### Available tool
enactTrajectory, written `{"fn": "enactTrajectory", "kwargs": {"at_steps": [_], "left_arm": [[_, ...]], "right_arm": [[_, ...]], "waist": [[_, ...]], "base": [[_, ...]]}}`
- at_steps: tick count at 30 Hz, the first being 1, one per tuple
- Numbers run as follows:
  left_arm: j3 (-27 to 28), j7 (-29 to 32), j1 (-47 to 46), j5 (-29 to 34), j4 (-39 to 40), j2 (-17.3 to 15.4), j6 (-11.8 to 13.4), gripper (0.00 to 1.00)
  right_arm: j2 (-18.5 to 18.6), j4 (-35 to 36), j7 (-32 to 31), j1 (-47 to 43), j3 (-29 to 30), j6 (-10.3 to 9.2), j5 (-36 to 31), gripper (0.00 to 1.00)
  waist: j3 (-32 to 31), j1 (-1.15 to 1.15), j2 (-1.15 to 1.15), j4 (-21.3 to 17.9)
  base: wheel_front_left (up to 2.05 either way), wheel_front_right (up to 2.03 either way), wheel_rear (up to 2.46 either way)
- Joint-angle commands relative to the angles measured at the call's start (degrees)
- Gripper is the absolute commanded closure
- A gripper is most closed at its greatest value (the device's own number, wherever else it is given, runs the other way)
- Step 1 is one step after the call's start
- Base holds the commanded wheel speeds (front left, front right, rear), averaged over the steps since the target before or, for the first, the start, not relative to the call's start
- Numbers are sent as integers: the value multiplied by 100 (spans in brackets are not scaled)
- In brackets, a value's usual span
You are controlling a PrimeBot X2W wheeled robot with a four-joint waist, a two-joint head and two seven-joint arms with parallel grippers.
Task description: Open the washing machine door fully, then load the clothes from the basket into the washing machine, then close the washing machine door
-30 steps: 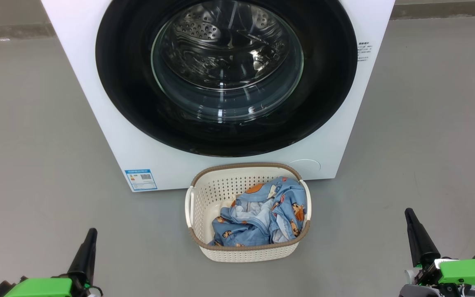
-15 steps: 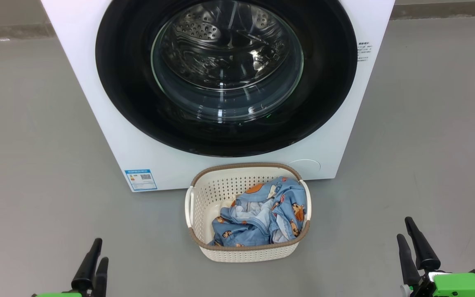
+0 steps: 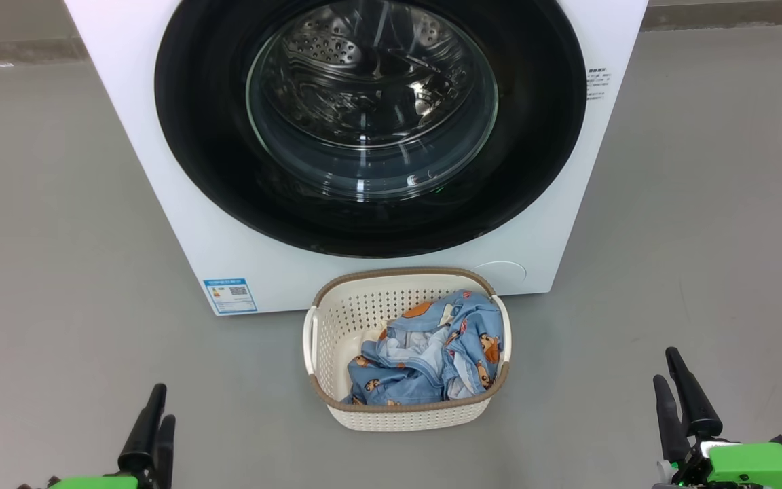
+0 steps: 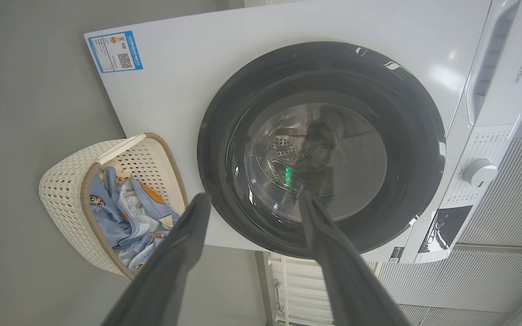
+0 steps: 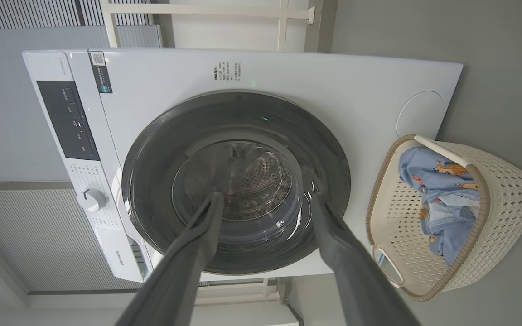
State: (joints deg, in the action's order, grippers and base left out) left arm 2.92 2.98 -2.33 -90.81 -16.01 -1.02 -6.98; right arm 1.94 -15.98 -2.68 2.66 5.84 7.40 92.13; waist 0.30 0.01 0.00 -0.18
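The white washing machine (image 3: 160, 204) stands straight ahead, and its door (image 3: 208, 136), black-rimmed with a glass bowl, lies flat against the front. On the floor before it sits the cream basket (image 3: 337, 326) holding the blue bear-print clothes (image 3: 432, 360). My left gripper (image 3: 163, 404) is low at the left, open and holding nothing, well clear of the basket. My right gripper (image 3: 664, 367) is low at the right, also open with nothing in it. The left wrist view looks between its fingers (image 4: 184, 244) at the door (image 4: 415, 136) and basket (image 4: 61, 190). The right wrist view shows the door (image 5: 152, 181) and clothes (image 5: 437, 181).
Grey floor (image 3: 58, 238) spreads on both sides of the machine and basket. A blue label (image 3: 229, 295) marks the machine's lower left front, a round cover (image 3: 499, 272) its lower right. The control knob (image 4: 479, 172) and dark panel (image 5: 68, 120) sit along its top.
Both grippers have opened, so each gripper now shows two fingers instead of one. The grippers dipped, then rose slightly. The whole picture shifted a little, so the camera moved.
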Motion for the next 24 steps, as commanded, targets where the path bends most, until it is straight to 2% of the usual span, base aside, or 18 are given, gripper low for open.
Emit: {"fn": "enactTrajectory", "kwargs": {"at_steps": [1,13,24], "left_arm": [[32,-66,-246,75,212,-111,-15,0],[-44,-283,-285,428,331,-187,-19,0],[-71,-470,-339,1092,472,-190,-23,0]], "right_arm": [[49,196,65,235,-79,2,-150,0],[54,405,266,315,-202,3,-393,0],[59,607,449,372,-366,3,-985,0]], "waist": [[0,-1,0,-6],[-13,-1,0,-31],[-39,-1,0,-41]], "base": [[0,0,0],[0,0,0],[0,0,0]]}}
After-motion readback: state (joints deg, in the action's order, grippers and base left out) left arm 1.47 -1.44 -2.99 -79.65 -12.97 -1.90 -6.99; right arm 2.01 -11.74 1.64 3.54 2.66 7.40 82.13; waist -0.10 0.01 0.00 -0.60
